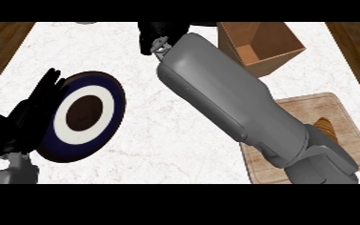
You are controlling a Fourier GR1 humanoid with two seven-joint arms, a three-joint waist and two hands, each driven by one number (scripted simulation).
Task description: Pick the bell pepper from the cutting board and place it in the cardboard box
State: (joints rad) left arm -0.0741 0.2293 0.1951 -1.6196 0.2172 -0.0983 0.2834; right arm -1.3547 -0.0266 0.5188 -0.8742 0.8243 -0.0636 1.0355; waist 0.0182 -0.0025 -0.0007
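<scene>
The open cardboard box (262, 45) stands at the back right of the white marble counter. The wooden cutting board (325, 106) lies at the front right, largely covered by my right forearm. On the board an orange-brown ridged thing (325, 125) peeks out beside the forearm; whether it is the bell pepper I cannot tell. My right arm reaches diagonally from the lower right to the back middle. My right hand (163, 33) is a dark mass just left of the box, and anything in it is hidden. My left hand (32, 117) rests open at the left edge, fingers up.
A round plate (105, 83) with a dark blue rim, white ring and dark centre lies at the left, right next to my left hand. Brown wood borders the counter at the back left and back right corners.
</scene>
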